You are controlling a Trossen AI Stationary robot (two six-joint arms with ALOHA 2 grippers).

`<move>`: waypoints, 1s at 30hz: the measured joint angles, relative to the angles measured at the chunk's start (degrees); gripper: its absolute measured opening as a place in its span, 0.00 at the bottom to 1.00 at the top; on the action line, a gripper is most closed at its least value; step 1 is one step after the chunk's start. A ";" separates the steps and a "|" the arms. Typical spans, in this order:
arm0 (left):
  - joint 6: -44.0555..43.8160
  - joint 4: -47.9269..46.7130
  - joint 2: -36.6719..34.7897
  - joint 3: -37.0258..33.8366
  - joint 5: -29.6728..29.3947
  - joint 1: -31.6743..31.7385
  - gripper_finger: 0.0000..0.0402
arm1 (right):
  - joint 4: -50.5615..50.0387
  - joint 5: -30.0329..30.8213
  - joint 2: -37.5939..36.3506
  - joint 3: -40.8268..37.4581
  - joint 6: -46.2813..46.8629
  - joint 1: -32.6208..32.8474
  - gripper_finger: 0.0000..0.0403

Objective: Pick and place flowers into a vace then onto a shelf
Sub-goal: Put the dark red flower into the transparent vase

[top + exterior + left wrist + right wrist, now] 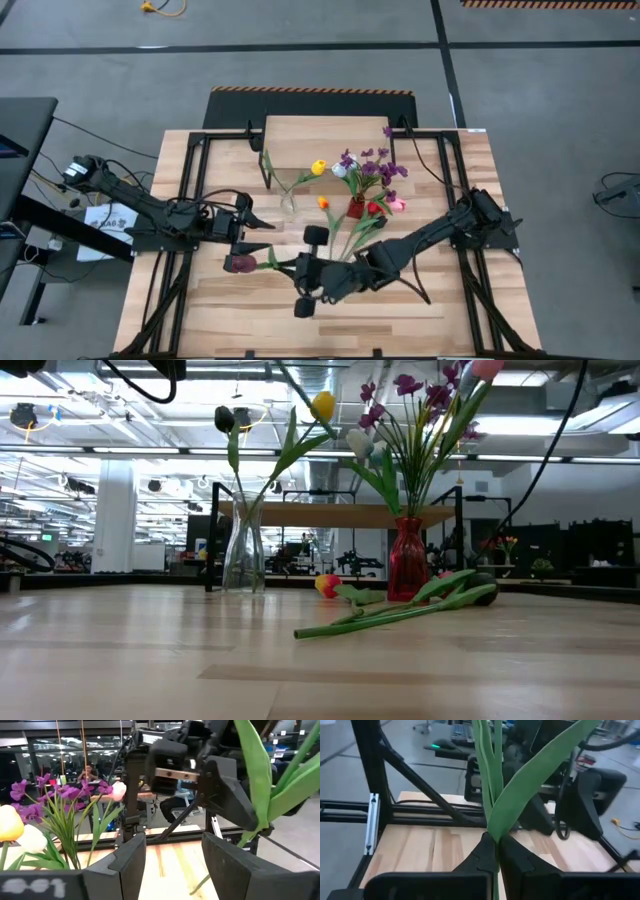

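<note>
The dark-headed tulip I hold hangs above the front middle of the tabletop, its dark head toward my left arm and its green stem running back into my right gripper. In the right wrist view my right fingers are pressed together on that stem just where a long leaf splits off, so the flower's long axis runs straight out from the fingers, roughly level across the table as seen from above.

My left gripper sits just beside the tulip's head, on its far side, fingers apart with nothing between them; the left wrist view shows my left fingers spread and the right gripper's body with the green leaves right ahead. So the left is the nearer free hand, but the right has the flower.

The clear glass vase stands beyond both grippers toward the shelf, already holding a yellow tulip. The red vase with purple sprigs stands to its right. I judge the stem must swing from level to upright, cut end down, over the glass vase's mouth. Another tulip lies flat on the table near the red vase, with an orange-headed one just beside.
</note>
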 joint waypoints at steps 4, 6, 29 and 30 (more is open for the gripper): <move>-0.02 0.26 0.00 0.00 2.35 0.00 0.46 | 0.03 -1.56 0.00 0.05 -0.10 -2.44 0.01; 0.00 0.17 -0.01 -0.01 2.77 0.00 0.45 | -0.19 -2.62 -0.03 0.05 -0.16 -3.53 0.01; 1.75 -4.05 0.02 0.00 3.38 -0.07 0.45 | -5.29 -2.54 -2.14 0.08 -1.03 -5.74 0.01; 2.11 -4.60 0.02 0.00 3.29 -0.04 0.45 | -5.83 -2.33 -2.32 0.14 -0.87 -5.78 0.01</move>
